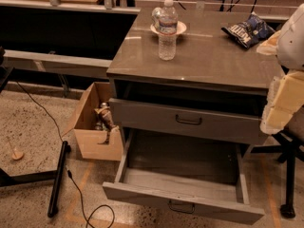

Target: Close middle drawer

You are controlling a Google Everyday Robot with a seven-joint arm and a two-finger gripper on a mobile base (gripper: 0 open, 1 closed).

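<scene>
Middle drawer is pulled far out toward the near side, low down. Upper drawer sits slightly out above it, so a descending arm could clip its front. Gripper is at the right edge, well apart from the drawer; the jaws are open. An off-centre push risks racking. A hard shove may topple the water bottle on the bench.
</scene>
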